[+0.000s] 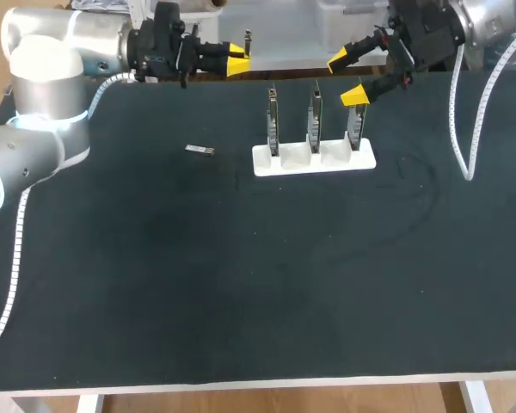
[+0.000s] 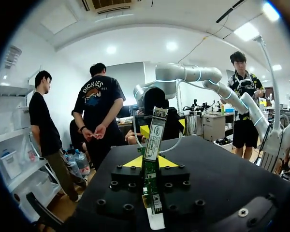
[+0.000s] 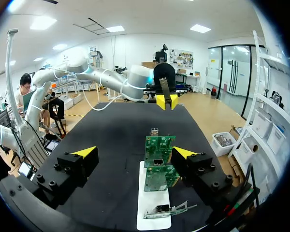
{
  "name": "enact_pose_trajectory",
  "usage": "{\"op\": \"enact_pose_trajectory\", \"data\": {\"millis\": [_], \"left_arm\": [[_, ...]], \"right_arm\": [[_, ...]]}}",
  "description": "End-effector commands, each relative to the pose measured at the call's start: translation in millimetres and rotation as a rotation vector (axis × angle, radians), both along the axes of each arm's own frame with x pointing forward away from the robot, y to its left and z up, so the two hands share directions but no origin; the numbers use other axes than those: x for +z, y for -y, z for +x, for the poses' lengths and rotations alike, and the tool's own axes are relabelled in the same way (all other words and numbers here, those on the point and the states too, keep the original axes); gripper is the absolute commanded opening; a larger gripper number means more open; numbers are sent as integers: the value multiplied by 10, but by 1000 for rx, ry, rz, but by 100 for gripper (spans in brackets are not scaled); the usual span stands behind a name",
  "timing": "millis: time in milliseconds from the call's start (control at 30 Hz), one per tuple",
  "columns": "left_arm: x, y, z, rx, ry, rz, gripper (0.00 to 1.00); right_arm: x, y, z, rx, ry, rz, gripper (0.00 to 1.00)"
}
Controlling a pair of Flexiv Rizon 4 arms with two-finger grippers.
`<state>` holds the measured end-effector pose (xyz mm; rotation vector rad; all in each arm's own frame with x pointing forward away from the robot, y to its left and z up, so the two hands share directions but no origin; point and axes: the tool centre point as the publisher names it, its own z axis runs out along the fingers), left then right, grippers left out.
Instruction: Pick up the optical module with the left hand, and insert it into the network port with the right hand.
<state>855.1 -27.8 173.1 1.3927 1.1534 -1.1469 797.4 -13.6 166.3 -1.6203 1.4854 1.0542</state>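
My left gripper (image 1: 237, 60) hangs over the table's far edge, shut on a slim optical module (image 2: 153, 137) that stands up between its yellow tips (image 2: 133, 162). The right wrist view shows that module (image 3: 166, 94) in the left gripper (image 3: 165, 101), beyond the boards. My right gripper (image 1: 348, 76) hangs open at the far right, just above the rightmost board, with nothing between its fingers (image 3: 85, 152). Three upright circuit boards (image 1: 314, 120) with metal ports (image 3: 158, 162) stand in a white base (image 1: 314, 159).
A second small module (image 1: 200, 151) lies flat on the black mat, left of the white base. A white cable (image 1: 461, 129) from my right arm hangs down onto the mat at the right. The left arm's elbow (image 1: 43, 77) stands over the far left corner.
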Motion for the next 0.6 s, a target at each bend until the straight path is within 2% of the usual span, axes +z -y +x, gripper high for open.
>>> {"op": "enact_pose_trajectory", "data": {"millis": [33, 267, 600], "left_arm": [[64, 65, 68, -78, -9, 36, 0], [108, 257, 150, -106, 32, 11, 0], [48, 406, 96, -136, 6, -25, 0]], "right_arm": [[2, 0, 8, 1, -1, 0, 100], [2, 0, 8, 1, -1, 0, 100], [2, 0, 8, 1, -1, 0, 100]]}}
